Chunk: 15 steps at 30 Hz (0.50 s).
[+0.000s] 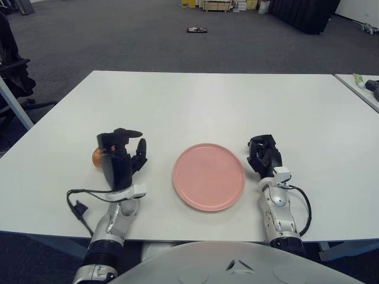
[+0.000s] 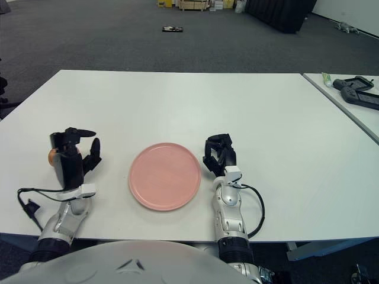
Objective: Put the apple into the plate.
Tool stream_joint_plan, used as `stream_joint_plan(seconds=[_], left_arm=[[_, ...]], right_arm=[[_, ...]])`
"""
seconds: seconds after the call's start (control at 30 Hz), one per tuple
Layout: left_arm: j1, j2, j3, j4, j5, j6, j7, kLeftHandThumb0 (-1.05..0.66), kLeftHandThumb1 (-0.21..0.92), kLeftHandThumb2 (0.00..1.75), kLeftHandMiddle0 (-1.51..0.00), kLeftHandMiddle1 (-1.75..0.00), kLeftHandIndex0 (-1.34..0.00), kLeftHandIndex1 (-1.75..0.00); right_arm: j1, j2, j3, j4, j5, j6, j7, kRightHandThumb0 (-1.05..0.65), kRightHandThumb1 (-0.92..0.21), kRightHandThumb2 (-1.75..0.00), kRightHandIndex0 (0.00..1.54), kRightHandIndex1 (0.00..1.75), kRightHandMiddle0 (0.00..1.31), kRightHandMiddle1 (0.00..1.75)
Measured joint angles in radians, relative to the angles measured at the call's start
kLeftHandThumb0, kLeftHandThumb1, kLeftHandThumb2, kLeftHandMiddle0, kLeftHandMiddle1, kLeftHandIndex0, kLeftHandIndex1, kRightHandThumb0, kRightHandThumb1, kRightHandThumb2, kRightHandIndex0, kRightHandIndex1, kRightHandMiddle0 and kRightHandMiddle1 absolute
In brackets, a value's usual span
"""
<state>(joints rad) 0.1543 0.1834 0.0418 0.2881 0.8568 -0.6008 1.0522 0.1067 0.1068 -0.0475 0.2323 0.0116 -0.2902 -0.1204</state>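
Note:
A small orange-red apple (image 1: 96, 157) sits on the white table (image 1: 195, 100) at the left, mostly hidden behind my left hand (image 1: 125, 152). The left hand stands just right of the apple with its thumb and fingers spread; the fingers do not close around the apple. A round pink plate (image 1: 209, 176) lies empty at the middle front of the table, to the right of the left hand. My right hand (image 1: 264, 155) shows just right of the plate, fingers curled and holding nothing.
A second table (image 2: 349, 100) stands at the far right with dark devices (image 2: 356, 90) on it. A black chair (image 1: 13, 74) is at the far left. Loose cables (image 1: 80, 204) hang from both forearms near the table's front edge.

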Motion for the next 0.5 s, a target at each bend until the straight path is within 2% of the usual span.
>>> stream_joint_plan(seconds=[0.03, 0.1, 0.2, 0.23, 0.33, 0.4, 0.43, 0.5], left_arm=[[0.004, 0.006, 0.002, -0.007, 0.007, 0.01, 0.014, -0.68, 0.91, 0.81, -0.22, -1.28, -0.05, -1.4], [0.011, 0.019, 0.006, -0.018, 0.021, 0.038, 0.041, -0.83, 0.92, 0.75, -0.1, -1.08, -0.02, -1.08], [0.017, 0.033, 0.025, -0.026, 0.03, 0.09, 0.077, -0.94, 0.92, 0.72, -0.03, -0.93, -0.01, -0.85], [0.02, 0.039, 0.031, -0.027, 0.031, 0.106, 0.089, -0.98, 0.92, 0.69, -0.02, -0.84, 0.0, -0.75], [0.033, 0.051, 0.043, -0.023, 0.028, 0.157, 0.109, -1.02, 0.92, 0.64, -0.01, -0.44, 0.0, -0.46], [0.035, 0.049, 0.047, -0.026, 0.021, 0.197, 0.109, -1.04, 0.92, 0.63, 0.0, -0.31, 0.0, -0.34], [0.035, 0.049, 0.049, -0.028, 0.017, 0.216, 0.109, -1.04, 0.92, 0.62, 0.0, -0.2, 0.0, -0.23], [0.035, 0.043, 0.051, -0.034, 0.015, 0.269, 0.107, -1.04, 0.92, 0.59, 0.0, -0.1, 0.0, -0.12]], right_arm=[[0.0, 0.0, 0.0, 0.0, 0.0, 0.0, -0.001, -0.36, -0.81, -0.68, 0.49, 1.27, 0.25, 1.75], [0.0, 0.0, 0.0, 0.0, -0.001, 0.001, -0.001, -0.36, -0.82, -0.68, 0.49, 1.27, 0.25, 1.75], [0.0, -0.001, 0.001, 0.0, -0.002, 0.001, 0.0, -0.36, -0.82, -0.68, 0.49, 1.27, 0.25, 1.75], [0.0, -0.001, 0.001, 0.0, -0.002, 0.001, 0.001, -0.36, -0.82, -0.67, 0.49, 1.27, 0.25, 1.75], [0.0, -0.001, 0.001, -0.001, -0.001, 0.001, 0.004, -0.36, -0.82, -0.67, 0.49, 1.27, 0.25, 1.75], [0.001, -0.001, 0.0, -0.001, -0.001, 0.001, 0.004, -0.36, -0.82, -0.67, 0.49, 1.27, 0.25, 1.75], [0.001, -0.001, 0.0, -0.001, -0.001, 0.001, 0.005, -0.36, -0.82, -0.67, 0.49, 1.27, 0.25, 1.75], [0.002, 0.0, 0.0, -0.001, 0.0, 0.0, 0.006, -0.36, -0.82, -0.67, 0.49, 1.27, 0.25, 1.75]])
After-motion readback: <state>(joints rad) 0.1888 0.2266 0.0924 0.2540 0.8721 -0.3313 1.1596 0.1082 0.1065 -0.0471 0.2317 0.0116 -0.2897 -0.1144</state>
